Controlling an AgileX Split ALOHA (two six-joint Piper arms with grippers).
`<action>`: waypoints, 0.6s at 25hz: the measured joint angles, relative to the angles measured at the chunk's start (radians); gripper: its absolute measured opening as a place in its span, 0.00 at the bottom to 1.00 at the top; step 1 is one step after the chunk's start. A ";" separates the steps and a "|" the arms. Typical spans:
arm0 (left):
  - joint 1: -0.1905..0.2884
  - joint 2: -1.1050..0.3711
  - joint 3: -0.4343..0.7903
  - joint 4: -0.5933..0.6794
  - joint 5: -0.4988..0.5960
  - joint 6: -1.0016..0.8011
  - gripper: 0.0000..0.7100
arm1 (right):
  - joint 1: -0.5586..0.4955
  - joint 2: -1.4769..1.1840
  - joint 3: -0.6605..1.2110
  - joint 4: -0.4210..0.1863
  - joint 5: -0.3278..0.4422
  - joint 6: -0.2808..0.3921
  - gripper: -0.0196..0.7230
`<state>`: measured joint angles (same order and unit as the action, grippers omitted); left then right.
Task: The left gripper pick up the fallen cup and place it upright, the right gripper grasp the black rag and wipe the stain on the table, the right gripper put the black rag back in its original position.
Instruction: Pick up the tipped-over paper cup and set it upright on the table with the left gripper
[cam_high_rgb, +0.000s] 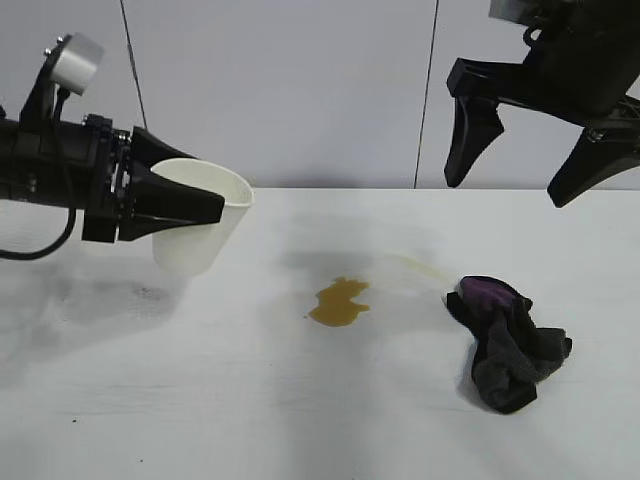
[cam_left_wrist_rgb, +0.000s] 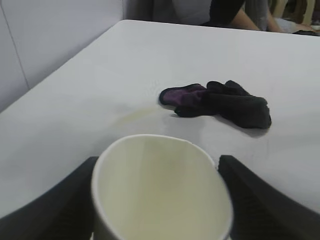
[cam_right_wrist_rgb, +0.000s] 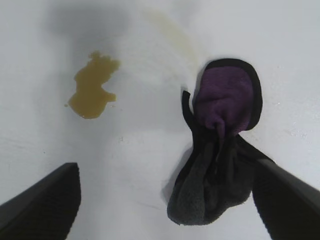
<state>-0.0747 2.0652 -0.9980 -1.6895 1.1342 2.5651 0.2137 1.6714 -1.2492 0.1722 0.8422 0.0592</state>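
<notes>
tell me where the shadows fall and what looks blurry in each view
Exterior view: soft grey shadows lie on the table under the cup and beside the rag. Left wrist view: the cup's rim and the left gripper fingers are blurred, the rag sharper. Right wrist view: a dim shadow sits above the stain; the right gripper fingers are soft-edged.

Lighting: bright, even, overhead; no glare on table (cam_high_rgb: 300, 400). Shadows: soft, grey, diffuse beneath left gripper (cam_high_rgb: 185, 205) and beside black rag (cam_high_rgb: 505, 345). Focus: exterior view sharp; cup (cam_left_wrist_rgb: 160, 190) near lens blurred in left wrist view; right wrist view fingers (cam_right_wrist_rgb: 42, 205) soft-edged.
</notes>
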 joint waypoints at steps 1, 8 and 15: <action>0.002 0.018 0.000 -0.001 0.000 0.001 0.66 | 0.000 0.000 0.000 0.000 0.000 0.000 0.89; 0.007 0.093 0.000 -0.008 0.005 0.017 0.65 | 0.000 0.000 0.000 0.000 0.000 0.000 0.89; 0.007 0.128 0.000 -0.009 0.005 0.030 0.65 | 0.000 0.000 0.000 0.000 0.000 0.000 0.89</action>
<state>-0.0680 2.1936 -0.9980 -1.6985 1.1395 2.5946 0.2137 1.6714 -1.2492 0.1722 0.8422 0.0592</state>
